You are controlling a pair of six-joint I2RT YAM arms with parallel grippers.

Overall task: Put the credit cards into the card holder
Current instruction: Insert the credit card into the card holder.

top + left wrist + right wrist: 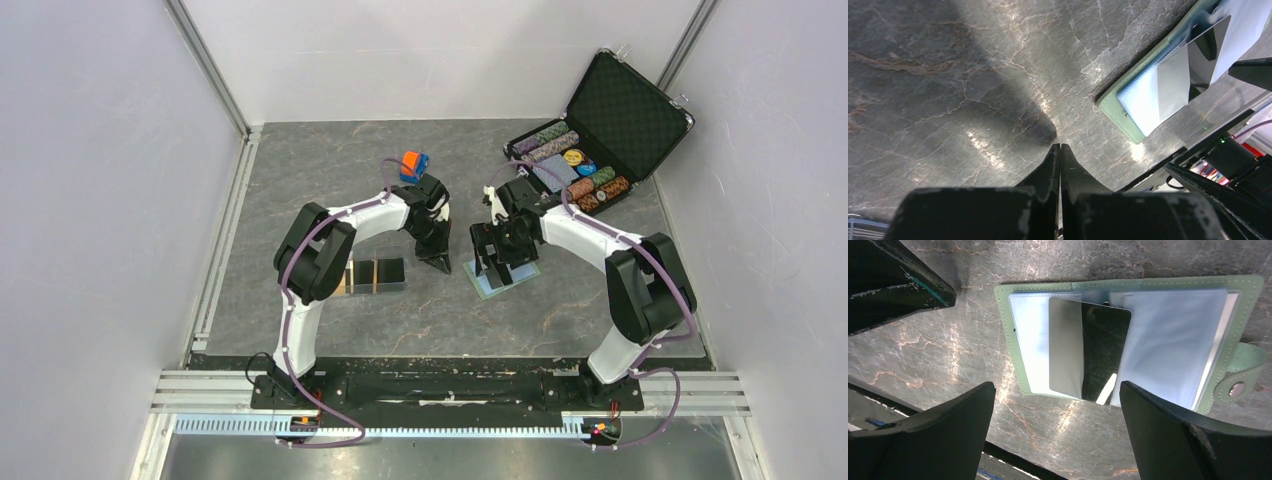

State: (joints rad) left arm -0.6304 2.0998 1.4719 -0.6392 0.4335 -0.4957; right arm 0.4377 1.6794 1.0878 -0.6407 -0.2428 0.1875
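Judging from how things lie, the main hazard is the glossy black card (1100,350) working loose: it sits across the middle of the open card holder (1003,340), one half greyed as if under a clear pocket leaf, the other half bare and shiny, so it looks only partly seated. A nudge from either arm could slide it back out, since the card is slick and the leaf is floppy. The holder itself looks unanchored on the bench (948,75); a sideways push on a card edge would likely shove the whole wallet rather than feed the pocket. The left pincer (1060,147) is pressed together, pinching nothing, tip low over the bench just beside the holder's edge but not on it. The right pincer (1057,387) hangs spread wide above the holder, empty. The holder lies flat and open, sage-green rim, pale blue inside, snap tab (1237,388) splayed to one side. More cards (376,275), black and gold, wait in a row near the left arm.
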